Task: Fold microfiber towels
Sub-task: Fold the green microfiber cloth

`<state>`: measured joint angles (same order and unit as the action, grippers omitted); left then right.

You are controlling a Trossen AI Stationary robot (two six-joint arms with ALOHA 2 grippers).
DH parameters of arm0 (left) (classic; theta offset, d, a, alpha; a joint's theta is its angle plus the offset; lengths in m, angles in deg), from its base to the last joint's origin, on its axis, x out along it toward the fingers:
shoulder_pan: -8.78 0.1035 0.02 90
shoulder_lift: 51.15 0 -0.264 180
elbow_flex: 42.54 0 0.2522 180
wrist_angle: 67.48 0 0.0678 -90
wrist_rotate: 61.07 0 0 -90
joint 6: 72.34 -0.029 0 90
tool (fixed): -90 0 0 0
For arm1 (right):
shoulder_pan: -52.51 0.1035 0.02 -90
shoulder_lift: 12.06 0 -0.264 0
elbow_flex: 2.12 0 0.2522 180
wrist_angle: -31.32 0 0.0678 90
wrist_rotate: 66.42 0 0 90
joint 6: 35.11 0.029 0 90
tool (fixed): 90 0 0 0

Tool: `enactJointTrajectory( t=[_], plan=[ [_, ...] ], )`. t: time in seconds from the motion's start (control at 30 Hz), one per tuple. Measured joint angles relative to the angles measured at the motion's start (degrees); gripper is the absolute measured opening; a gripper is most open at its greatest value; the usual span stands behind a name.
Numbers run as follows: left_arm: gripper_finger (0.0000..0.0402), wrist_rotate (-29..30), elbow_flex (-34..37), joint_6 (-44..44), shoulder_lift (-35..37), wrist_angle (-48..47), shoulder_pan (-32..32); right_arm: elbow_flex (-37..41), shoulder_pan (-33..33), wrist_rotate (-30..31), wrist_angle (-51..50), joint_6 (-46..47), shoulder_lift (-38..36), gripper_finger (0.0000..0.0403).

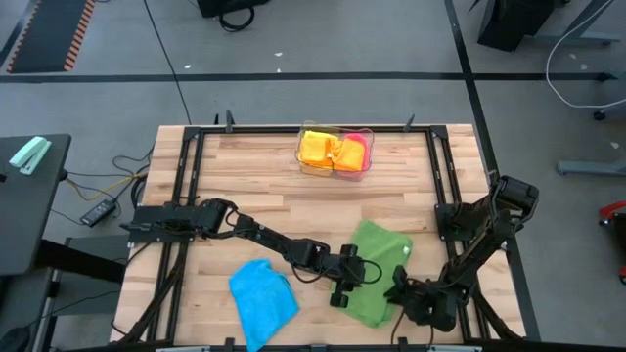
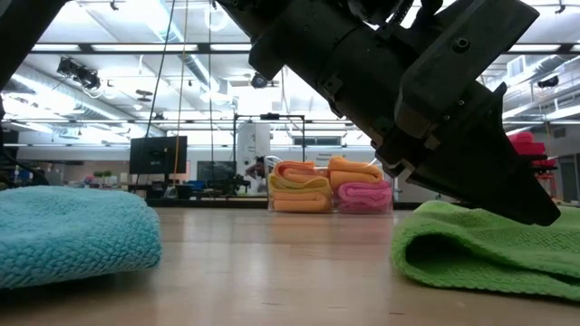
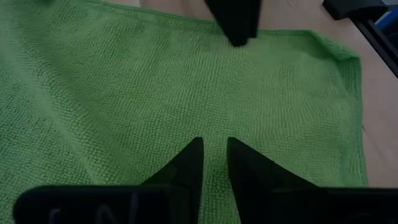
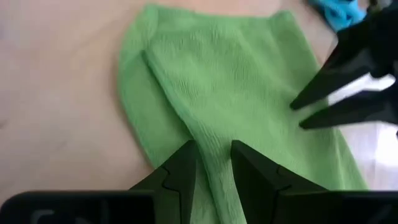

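Crumpled green microfiber towel [image 1: 377, 269], lying beside the blue microfiber towel [image 1: 262, 298], long axis toward the clear tray [image 1: 335, 152]. Left gripper [image 1: 344, 284] and right gripper [image 1: 403, 291], fingers narrow, flank its near end; right straddles a ridge.

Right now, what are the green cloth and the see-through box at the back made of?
The green cloth looks like soft microfiber: a matte, nubbly weave that folds limply. The box seems to be clear, glossy plastic, since the folded orange towels show through its walls.
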<state>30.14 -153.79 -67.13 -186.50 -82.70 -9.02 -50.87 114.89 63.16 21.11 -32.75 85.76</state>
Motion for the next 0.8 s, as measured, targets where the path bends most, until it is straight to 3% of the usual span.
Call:
enactJointTrajectory(
  t=[0.27,0.5,0.8],
  plan=[
    [0.0074,0.0,0.0,0.0,0.0,0.0,0.0,0.0,-1.6,0.9,3.9,-4.0,0.0,0.0111],
    [0.0080,0.0,0.0,0.0,0.0,-0.1,0.0,0.0,-4.2,-4.9,9.1,-6.2,0.5,0.0111],
    [0.0072,0.0,0.0,0.0,0.0,-0.1,0.0,-0.1,-4.3,-6.3,20.2,-11.1,6.7,0.0111]
  ],
)
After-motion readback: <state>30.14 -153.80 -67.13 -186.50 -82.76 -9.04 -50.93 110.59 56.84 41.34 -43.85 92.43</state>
